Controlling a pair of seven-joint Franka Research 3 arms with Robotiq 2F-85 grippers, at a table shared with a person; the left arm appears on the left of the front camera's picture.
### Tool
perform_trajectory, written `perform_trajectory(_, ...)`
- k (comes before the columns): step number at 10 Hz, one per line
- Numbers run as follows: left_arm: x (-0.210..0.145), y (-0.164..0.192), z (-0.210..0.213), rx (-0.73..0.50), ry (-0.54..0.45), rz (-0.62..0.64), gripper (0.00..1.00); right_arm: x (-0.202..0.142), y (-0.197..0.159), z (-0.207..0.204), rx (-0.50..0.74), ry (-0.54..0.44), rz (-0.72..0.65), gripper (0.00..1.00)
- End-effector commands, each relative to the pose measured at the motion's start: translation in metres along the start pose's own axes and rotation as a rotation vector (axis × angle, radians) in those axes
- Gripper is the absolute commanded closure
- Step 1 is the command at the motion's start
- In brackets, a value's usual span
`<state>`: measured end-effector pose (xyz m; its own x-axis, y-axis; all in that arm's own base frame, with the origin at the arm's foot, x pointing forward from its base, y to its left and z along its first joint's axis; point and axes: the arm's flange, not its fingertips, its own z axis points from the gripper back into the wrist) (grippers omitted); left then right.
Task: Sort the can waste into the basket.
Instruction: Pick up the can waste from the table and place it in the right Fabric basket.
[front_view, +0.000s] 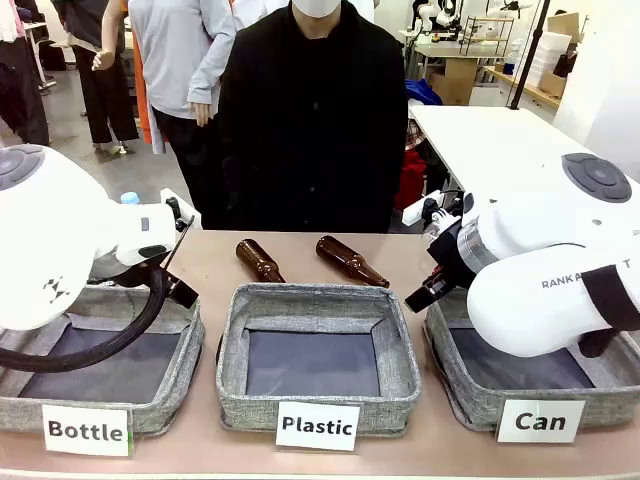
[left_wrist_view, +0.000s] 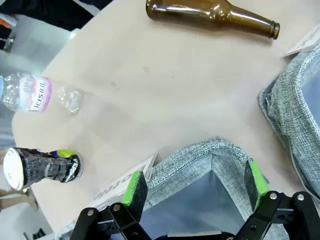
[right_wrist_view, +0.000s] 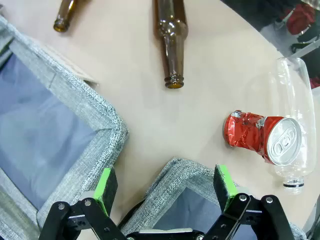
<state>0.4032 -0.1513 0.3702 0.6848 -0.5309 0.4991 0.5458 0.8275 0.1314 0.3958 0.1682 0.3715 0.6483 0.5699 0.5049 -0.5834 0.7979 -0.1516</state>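
The red crushed can (right_wrist_view: 252, 136) with a silver top lies on the table in the right wrist view, against a clear plastic bottle (right_wrist_view: 295, 95). My right gripper (right_wrist_view: 165, 186) hangs open over the far corner of the Can basket (right_wrist_view: 175, 170), a little short of the red can. That basket (front_view: 480, 402) sits at the front right in the front view, partly under my right arm. In the left wrist view the grey-black patterned can (left_wrist_view: 42, 167) stands upright at the left. My left gripper (left_wrist_view: 195, 184) is open above a corner of the Bottle basket (left_wrist_view: 200, 152).
Two brown glass bottles (front_view: 260, 260) (front_view: 350, 260) lie on the table beyond the Plastic basket (front_view: 318, 395). The Bottle basket (front_view: 100, 405) is at the front left. Another clear plastic bottle (left_wrist_view: 32, 92) lies near the patterned can. A person in black stands at the far edge.
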Motion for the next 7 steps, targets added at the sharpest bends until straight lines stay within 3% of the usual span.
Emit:
perform_trajectory(1, 0.0001, 0.0, 0.0001, 0.0, 0.0, 0.0, 0.0, 0.0, 0.0, 0.0, 0.0, 0.0, 0.0, 0.0)
perform_trajectory(7, 0.0001, 0.0, 0.0001, 0.0, 0.0, 0.0, 0.0, 0.0, 0.0, 0.0, 0.0, 0.0, 0.0, 0.0)
